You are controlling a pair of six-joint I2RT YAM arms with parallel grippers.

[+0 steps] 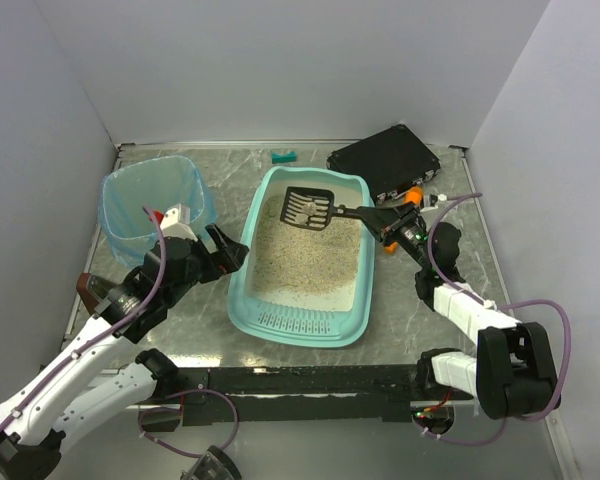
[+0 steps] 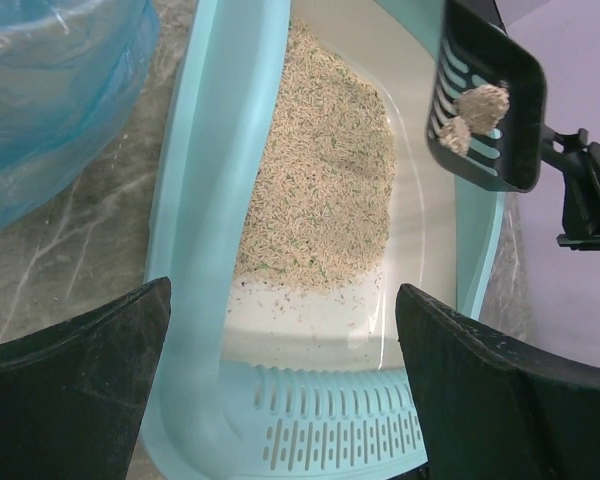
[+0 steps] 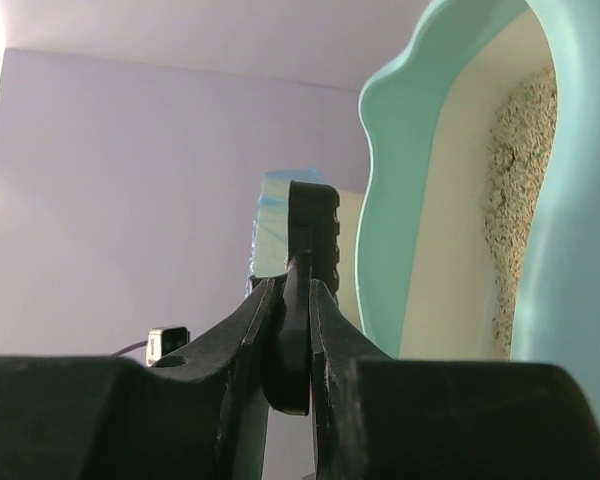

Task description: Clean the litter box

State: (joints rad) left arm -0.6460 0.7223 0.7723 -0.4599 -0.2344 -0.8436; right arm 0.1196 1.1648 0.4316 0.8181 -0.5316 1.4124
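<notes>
Clamping the black scoop (image 1: 308, 207) by its handle, my right gripper (image 3: 298, 300) holds it over the far end of the litter box (image 1: 242, 285). The box sits mid-table between the blue-bagged bin (image 1: 150, 205) and the black case (image 1: 385, 160). Two clumps (image 2: 480, 103) lie in the scoop. My left gripper (image 1: 232, 252) hangs spread wide beside the box's left rim.

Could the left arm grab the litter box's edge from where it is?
Probably yes: the jaws of the left arm stand open by the left rim of the litter box, nothing between; the scoop is farther back.

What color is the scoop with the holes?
The scoop is black, seen best in the left wrist view.
</notes>
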